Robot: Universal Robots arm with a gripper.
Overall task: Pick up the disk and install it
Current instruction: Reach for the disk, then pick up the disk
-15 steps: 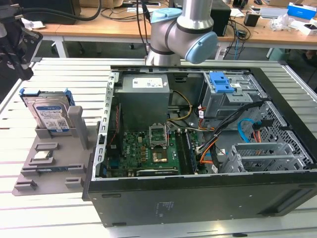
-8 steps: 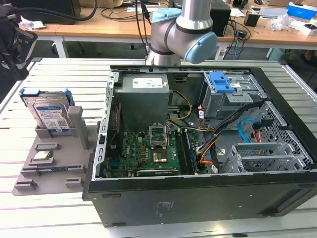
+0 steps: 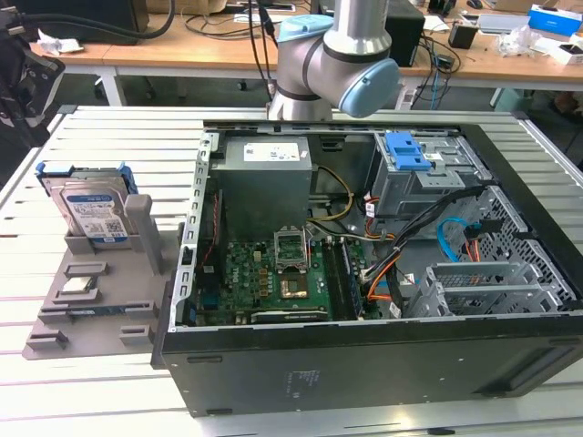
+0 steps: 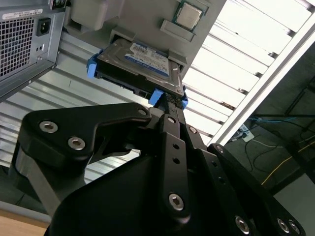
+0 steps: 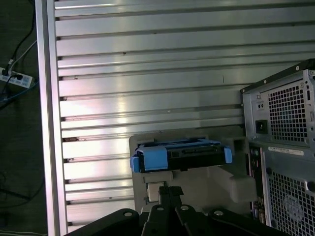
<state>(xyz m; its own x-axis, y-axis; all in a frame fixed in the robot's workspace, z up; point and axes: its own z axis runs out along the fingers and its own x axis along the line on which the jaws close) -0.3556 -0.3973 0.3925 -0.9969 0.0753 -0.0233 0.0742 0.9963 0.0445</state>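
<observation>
The disk [image 3: 86, 205] is a silver hard drive with a white-and-blue label and blue rails. It stands on edge in a grey holder [image 3: 100, 300] at the exterior view's left, beside the open computer case. In both wrist views I see the disk [image 4: 140, 61] [image 5: 179, 156] beyond my black gripper [image 4: 167, 105] [image 5: 170, 194]. The gripper is shut, holds nothing, and sits apart from the disk. The arm [image 3: 337, 55] rises behind the case.
The open computer case [image 3: 364, 355] fills the table's middle, with a grey drive bay and its blue latch [image 3: 410, 150] at the back right. A small square silver chip [image 3: 80, 284] lies on the holder. Slatted aluminium table [image 5: 147, 59] surrounds them; cluttered desks stand behind.
</observation>
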